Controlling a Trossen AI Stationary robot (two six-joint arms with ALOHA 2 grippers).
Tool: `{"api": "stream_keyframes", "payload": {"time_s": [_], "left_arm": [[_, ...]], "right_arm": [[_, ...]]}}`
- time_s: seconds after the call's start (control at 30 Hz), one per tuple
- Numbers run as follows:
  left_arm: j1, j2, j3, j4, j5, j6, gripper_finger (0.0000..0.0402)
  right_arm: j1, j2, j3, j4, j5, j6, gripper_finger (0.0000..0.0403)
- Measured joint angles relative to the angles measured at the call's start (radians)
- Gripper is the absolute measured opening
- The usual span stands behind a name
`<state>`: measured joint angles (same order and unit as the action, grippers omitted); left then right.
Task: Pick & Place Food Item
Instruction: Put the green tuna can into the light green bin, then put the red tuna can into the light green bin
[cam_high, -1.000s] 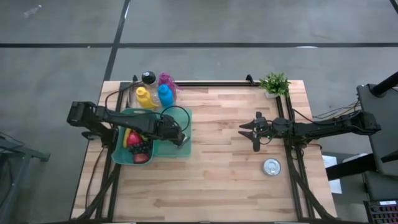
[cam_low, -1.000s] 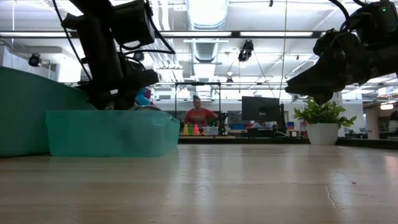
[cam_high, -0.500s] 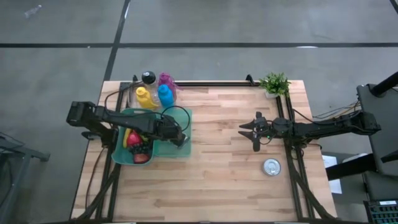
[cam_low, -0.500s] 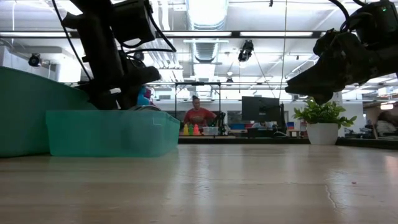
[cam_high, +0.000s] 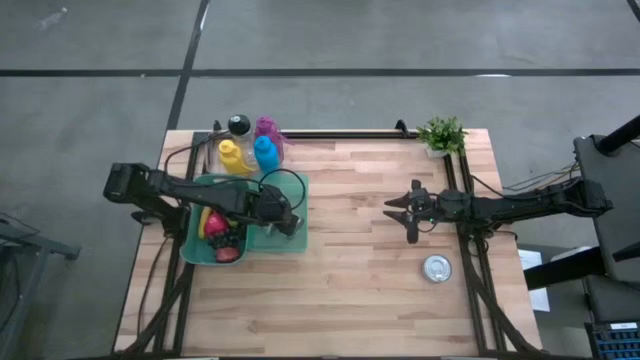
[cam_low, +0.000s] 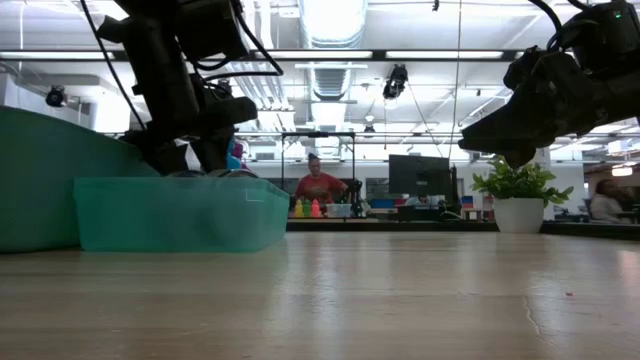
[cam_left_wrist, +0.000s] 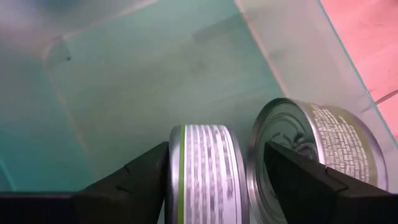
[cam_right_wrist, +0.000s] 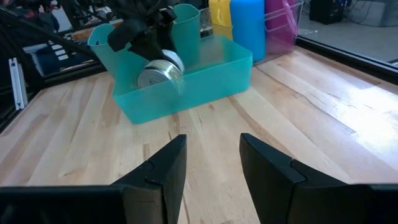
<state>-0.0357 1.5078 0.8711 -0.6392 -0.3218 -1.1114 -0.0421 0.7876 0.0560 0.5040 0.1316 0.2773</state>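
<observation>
In the left wrist view, the striped can (cam_left_wrist: 202, 174) between the left gripper (cam_left_wrist: 211, 180) fingers is cut off by the picture's lower edge, so whether the pads touch its sides cannot be told. The second can (cam_left_wrist: 311, 149) beside it is also cropped below, and its label print is too small to be read. The upper part of the teal bin (cam_left_wrist: 155, 74) is blurred there. From above, the items in the bin's left compartment (cam_high: 222, 236) are largely in view beside the left arm; the red one is possibly a fruit. In the low view, the bin's contents are hidden by its frosted wall (cam_low: 180, 212), and the person (cam_low: 318, 184) far behind is too small to be made out.
</observation>
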Motion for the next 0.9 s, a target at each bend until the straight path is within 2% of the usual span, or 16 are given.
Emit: {"api": "stream_keyframes", "payload": {"time_s": [0.37,0.77,0.9], "left_arm": [[0.0,-0.04,0.011,-0.014,-0.022,0.014,0.0266],[-0.022,-0.138,0.101,-0.015,-0.095,0.144,0.0266],[-0.053,-0.144,0.146,0.041,-0.144,0.211,0.0266]], "right_arm": [[0.0,0.0,0.0,0.0,0.0,0.0,0.0147],[0.0,0.0,0.0,0.0,0.0,0.0,0.0147],[0.0,0.0,0.0,0.0,0.0,0.0,0.0147]]}}
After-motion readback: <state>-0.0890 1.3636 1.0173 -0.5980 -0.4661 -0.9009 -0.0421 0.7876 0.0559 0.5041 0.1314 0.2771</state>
